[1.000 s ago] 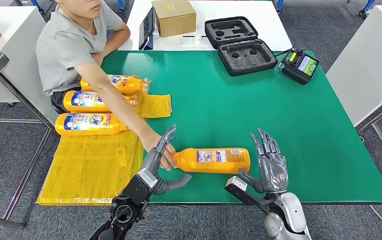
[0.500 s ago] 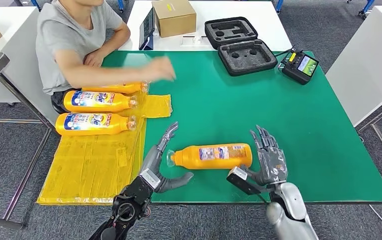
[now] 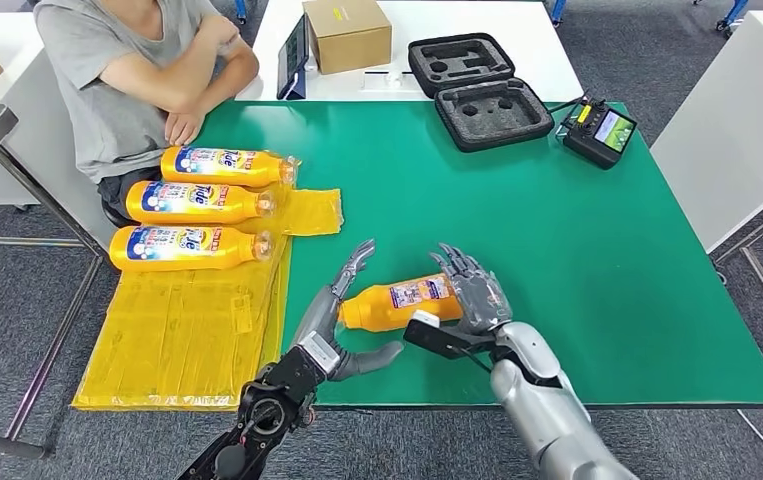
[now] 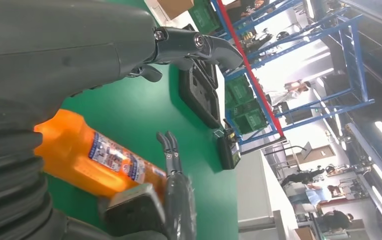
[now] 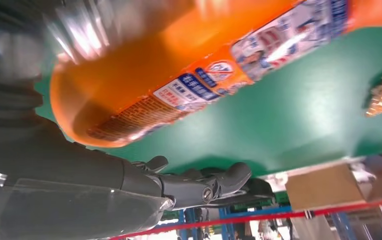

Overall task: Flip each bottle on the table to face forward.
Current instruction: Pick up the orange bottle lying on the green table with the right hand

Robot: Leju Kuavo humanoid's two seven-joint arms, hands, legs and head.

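Right robot hand (image 3: 469, 292) open at orange bottle (image 3: 397, 300) base, lower centre; left robot hand (image 3: 342, 315) released beside cap. Risk: round bottle rolls off green surface (image 3: 577, 250) edge.

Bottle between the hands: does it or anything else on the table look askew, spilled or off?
The bottle between the hands lies tilted on the green table, its back label up, unlike the three bottles lined up Tide-side up at the left. The right hand is on its base end; the left hand is by its neck. No spill visible.
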